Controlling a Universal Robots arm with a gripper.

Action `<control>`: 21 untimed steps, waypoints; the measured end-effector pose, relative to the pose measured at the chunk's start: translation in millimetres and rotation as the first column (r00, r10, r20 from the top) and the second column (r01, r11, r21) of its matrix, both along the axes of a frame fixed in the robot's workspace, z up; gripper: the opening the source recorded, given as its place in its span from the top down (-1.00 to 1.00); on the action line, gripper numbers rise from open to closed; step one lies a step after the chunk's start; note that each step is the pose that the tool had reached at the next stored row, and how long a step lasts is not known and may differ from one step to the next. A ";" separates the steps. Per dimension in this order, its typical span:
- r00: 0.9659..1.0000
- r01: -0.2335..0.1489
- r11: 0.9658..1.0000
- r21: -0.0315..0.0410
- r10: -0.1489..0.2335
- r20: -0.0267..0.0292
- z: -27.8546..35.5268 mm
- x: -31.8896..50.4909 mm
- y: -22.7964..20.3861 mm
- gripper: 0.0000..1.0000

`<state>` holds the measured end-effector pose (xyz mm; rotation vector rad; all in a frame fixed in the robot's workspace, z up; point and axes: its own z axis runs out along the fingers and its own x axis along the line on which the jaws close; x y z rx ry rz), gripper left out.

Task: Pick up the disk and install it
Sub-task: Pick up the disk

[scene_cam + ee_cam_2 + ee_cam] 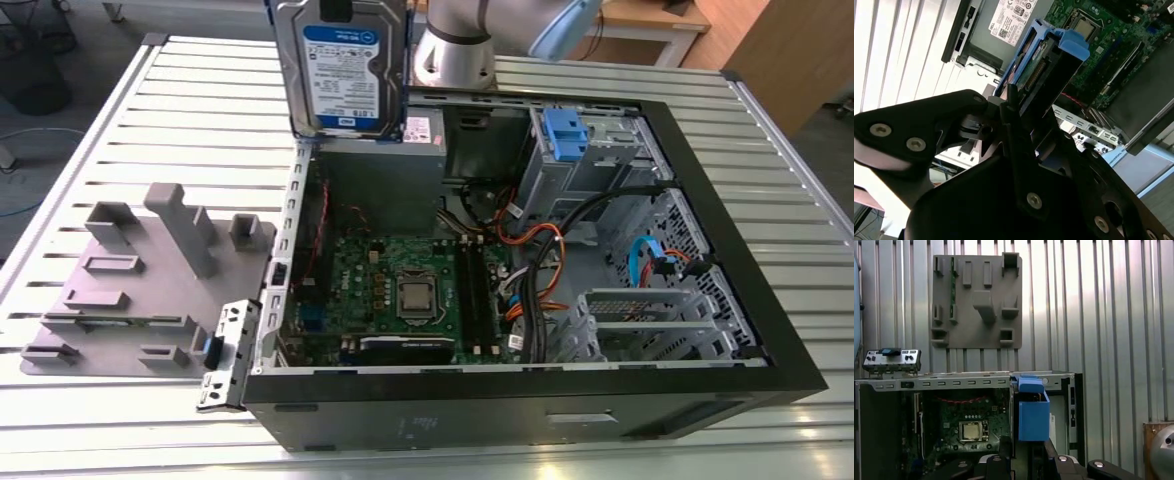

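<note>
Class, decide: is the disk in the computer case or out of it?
Out. The disk hangs upright above the open case's far corner, clamped in the gripper, not seated in any bay.

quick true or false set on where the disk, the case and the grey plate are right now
1. The hand holds the disk upright over the open case. True.
2. The disk lies flat on the grey fixture plate. False: it is in the air, apart from the plate.
3. A second blue carrier sits inside the case. True.
4. A side panel closes the case. False: it is open, and the motherboard shows.
5. The grey fixture plate lies at the exterior view's right of the case. False: it lies at the left.
</note>
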<state>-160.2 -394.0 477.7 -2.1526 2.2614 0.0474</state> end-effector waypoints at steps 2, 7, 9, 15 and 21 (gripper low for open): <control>1.000 0.000 1.000 0.000 0.000 0.000 -0.2 4.9 0.1 0.31; 1.000 0.000 1.000 0.000 0.000 0.000 -0.7 18.0 0.5 0.31; 1.000 0.000 1.000 0.000 0.000 0.000 -0.9 22.9 0.6 0.31; 1.000 0.000 1.000 0.000 0.000 0.000 -1.4 38.6 0.8 0.31; 1.000 0.000 1.000 0.000 0.000 0.000 -2.1 53.2 1.0 0.31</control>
